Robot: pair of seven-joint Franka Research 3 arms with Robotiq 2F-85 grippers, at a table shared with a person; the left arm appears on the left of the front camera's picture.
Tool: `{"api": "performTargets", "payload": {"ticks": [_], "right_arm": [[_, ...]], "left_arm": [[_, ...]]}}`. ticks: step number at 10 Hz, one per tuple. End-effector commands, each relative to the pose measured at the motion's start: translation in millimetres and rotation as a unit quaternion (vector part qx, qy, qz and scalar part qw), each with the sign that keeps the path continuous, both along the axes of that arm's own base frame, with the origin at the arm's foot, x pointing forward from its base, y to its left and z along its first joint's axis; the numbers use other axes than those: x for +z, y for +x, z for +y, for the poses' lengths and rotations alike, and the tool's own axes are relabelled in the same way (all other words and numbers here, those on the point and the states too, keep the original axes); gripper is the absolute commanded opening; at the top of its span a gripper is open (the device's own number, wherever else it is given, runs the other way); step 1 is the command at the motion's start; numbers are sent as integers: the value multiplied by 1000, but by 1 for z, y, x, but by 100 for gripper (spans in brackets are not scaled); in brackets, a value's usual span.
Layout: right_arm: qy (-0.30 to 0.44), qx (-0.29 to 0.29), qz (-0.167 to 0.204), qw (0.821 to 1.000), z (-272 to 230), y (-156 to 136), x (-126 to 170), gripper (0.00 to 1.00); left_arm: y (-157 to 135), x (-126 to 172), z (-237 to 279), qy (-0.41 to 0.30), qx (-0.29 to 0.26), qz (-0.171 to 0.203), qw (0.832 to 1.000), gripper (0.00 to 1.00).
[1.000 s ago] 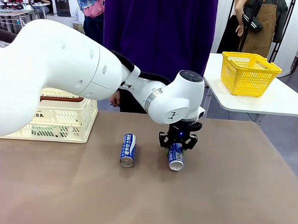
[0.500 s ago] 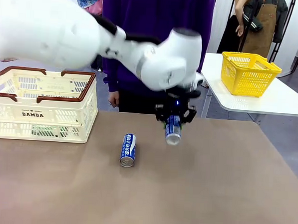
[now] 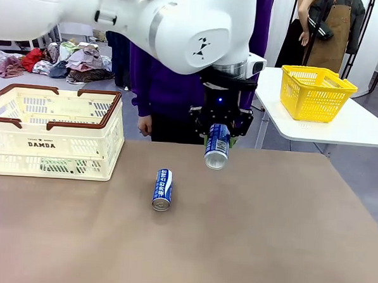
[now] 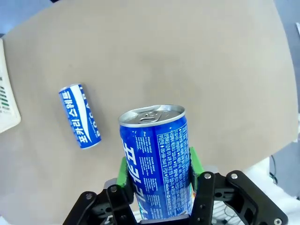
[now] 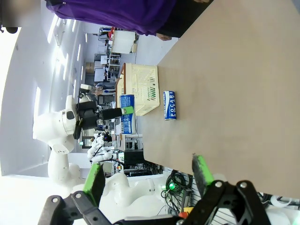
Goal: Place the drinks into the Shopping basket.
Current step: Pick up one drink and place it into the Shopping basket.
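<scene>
Left tool [image 3: 218, 140] holds can [image 3: 216, 154], outside basket [image 3: 81, 142]

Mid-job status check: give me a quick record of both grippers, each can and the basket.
left gripper: shut on held blue can, in the air above the table
right gripper: open, nothing between its pads
loose blue can: lying on its side on the table, untouched
Shopping basket: upright at the table's left, apart from both blue cans
left to do: neither blue can is in the basket yet
</scene>
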State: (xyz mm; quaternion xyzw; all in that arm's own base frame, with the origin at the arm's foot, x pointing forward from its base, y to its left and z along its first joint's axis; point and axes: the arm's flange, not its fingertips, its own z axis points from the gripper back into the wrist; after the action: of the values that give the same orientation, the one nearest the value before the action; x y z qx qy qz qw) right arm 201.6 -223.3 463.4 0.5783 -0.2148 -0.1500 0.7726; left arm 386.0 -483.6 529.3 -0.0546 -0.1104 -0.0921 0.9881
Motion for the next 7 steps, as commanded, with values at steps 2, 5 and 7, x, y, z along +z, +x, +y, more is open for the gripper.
{"api": "performTargets", "payload": {"ticks": [2, 5, 7], "right_arm": [[4, 1, -19, 1000, 0, 2, 0, 100], [4, 1, -19, 1000, 0, 2, 0, 100], [4, 1, -19, 1000, 0, 2, 0, 100]], "left_arm": [[4, 2, -8, 5, -11, 6, 1000, 0], [4, 2, -8, 5, -11, 6, 1000, 0], [17, 0, 1, 25, 22, -13, 999, 0]]}}
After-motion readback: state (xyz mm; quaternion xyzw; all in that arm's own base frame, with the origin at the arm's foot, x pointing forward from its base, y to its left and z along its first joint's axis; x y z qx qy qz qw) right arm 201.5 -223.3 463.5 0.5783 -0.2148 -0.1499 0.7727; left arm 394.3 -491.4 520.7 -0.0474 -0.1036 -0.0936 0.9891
